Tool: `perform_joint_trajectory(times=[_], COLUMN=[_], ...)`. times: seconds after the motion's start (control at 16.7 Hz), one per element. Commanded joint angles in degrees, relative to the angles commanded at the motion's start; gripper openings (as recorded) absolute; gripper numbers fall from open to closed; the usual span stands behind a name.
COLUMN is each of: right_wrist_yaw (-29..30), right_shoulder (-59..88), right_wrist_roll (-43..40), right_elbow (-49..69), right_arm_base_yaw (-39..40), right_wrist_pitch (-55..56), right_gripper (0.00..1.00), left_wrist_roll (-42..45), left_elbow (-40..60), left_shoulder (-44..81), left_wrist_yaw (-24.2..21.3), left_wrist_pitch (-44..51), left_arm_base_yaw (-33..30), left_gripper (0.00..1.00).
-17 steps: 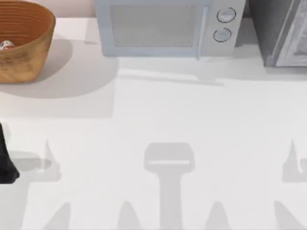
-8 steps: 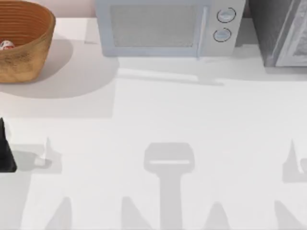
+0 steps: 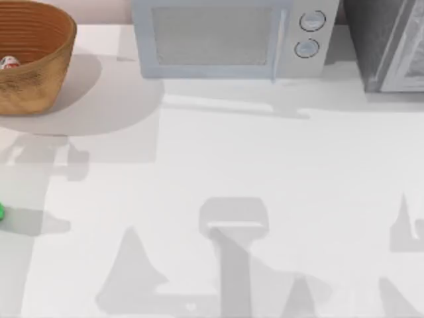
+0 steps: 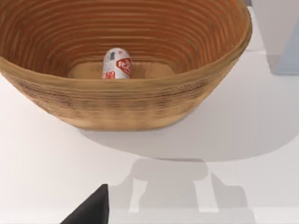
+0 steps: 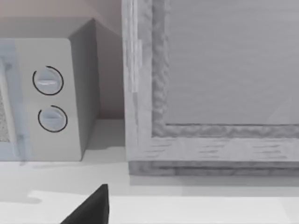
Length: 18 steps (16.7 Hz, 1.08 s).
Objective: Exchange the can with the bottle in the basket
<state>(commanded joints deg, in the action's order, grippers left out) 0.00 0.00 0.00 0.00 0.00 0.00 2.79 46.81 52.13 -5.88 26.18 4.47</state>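
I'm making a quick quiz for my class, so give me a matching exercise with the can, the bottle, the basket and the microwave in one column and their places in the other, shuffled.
Things:
1. can
2. bottle
3. basket
4. microwave

Places:
A. at the back of the table, in the middle
B. at the table's back left corner
C. inside the basket
D. at the table's left edge, nearer the front

Pairs: 1-C, 2-D, 3-B, 4-A

A white table (image 3: 265, 172) carries soft grey shadows, with a pale microwave (image 3: 228, 36) and grey cabinet (image 3: 391, 43) behind.
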Motion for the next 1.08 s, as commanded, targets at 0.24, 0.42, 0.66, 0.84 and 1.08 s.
perform_joint_trajectory(times=[0.24, 0.42, 0.66, 0.84, 1.08], right_wrist_yaw=[0.0, 0.0, 0.0, 0.0, 0.0], right_shoulder=[0.0, 0.0, 0.0, 0.0, 0.0], right_wrist_roll=[0.0, 0.0, 0.0, 0.0, 0.0], right_elbow=[0.0, 0.0, 0.0, 0.0, 0.0], right_arm_base_yaw=[0.0, 0.0, 0.0, 0.0, 0.0], right_wrist_pitch=[0.0, 0.0, 0.0, 0.0, 0.0], right_gripper=[1.0, 1.0, 1.0, 1.0, 1.0], left_wrist_roll=[1.38, 2.5, 4.0, 5.06, 6.22], left_elbow=[20.8, 36.57, 56.55, 69.82, 83.84], left_shoulder=[21.18, 37.25, 57.53, 70.95, 85.05], left_wrist_yaw=[-2.45, -4.33, -6.71, -8.29, -9.94], left_wrist_pitch=[10.03, 17.63, 27.07, 33.17, 39.44], left_arm_base_yaw=[1.86, 3.22, 4.86, 5.9, 6.95], left_gripper=[1.0, 1.0, 1.0, 1.0, 1.0])
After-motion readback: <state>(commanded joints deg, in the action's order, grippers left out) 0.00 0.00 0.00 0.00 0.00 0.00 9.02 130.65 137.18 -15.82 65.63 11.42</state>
